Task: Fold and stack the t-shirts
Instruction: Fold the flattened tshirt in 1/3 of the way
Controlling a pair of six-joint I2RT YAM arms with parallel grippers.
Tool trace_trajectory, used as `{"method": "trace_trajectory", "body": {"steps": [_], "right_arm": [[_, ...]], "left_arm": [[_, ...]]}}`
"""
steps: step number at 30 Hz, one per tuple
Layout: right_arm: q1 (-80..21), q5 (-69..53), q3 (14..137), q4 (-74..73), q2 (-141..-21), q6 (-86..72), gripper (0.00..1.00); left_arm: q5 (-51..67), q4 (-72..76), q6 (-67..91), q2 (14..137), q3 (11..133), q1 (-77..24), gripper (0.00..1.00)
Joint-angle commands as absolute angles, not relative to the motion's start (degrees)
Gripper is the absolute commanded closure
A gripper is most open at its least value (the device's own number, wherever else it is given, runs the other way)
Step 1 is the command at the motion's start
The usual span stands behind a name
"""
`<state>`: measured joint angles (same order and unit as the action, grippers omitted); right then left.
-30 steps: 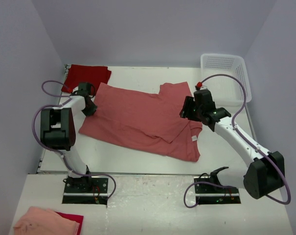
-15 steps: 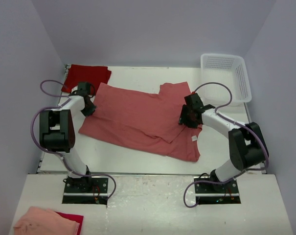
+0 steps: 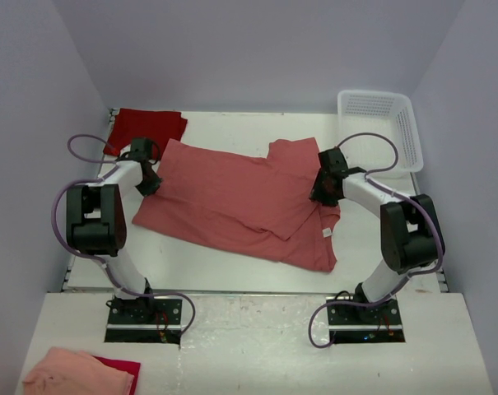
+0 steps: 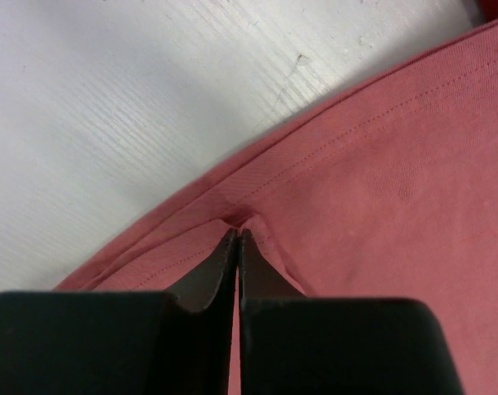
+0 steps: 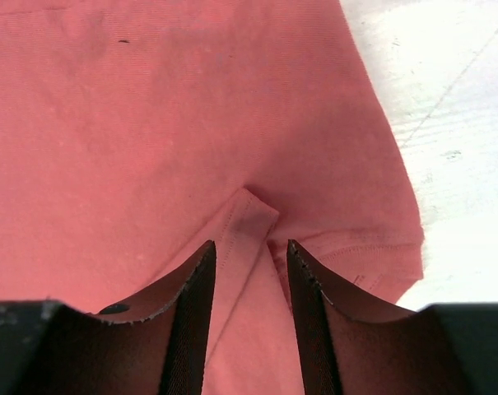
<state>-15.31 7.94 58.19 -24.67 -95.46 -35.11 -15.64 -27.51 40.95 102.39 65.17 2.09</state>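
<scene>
On table (image 3: 372,247) middle: salmon t-shirt (image 3: 232,206), spread flat, partly folded over itself, small white neck label facing up near its right edge. Far left corner: crimson t-shirt (image 3: 146,127), folded, just beside salmon one's corner. Far right corner: white basket (image 3: 380,107).

At shirt's left edge: left gripper (image 4: 236,234), jaws fully closed, pinching hem pucker. At shirt's right side: right gripper (image 5: 250,244), 2 jaws partly apart, low on cloth, raised fold between them, not yet clamped.

A white mesh basket (image 3: 374,104) far right, peach cloth (image 3: 80,372) near left.
</scene>
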Motion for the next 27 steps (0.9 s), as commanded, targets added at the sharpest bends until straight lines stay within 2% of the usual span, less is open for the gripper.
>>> {"method": "trace_trajectory", "body": {"steps": [1, 19, 27], "right_arm": [[-15.2, 7.1, 60.6, -23.6, -96.9, -35.4, 0.59], [-15.2, 5.3, 63.6, -26.5, -99.6, -38.1, 0.64], [-15.1, 4.5, 66.3, -29.8, -101.8, -38.0, 0.73]], "left_arm": [[-16.6, -27.2, 41.2, 101.0, 67.4, 1.7, 1.00], [-14.8, -26.7, 41.7, 100.4, 66.5, 1.7, 1.00], [-14.3, -26.6, 41.5, 101.3, 66.4, 1.7, 1.00]]}}
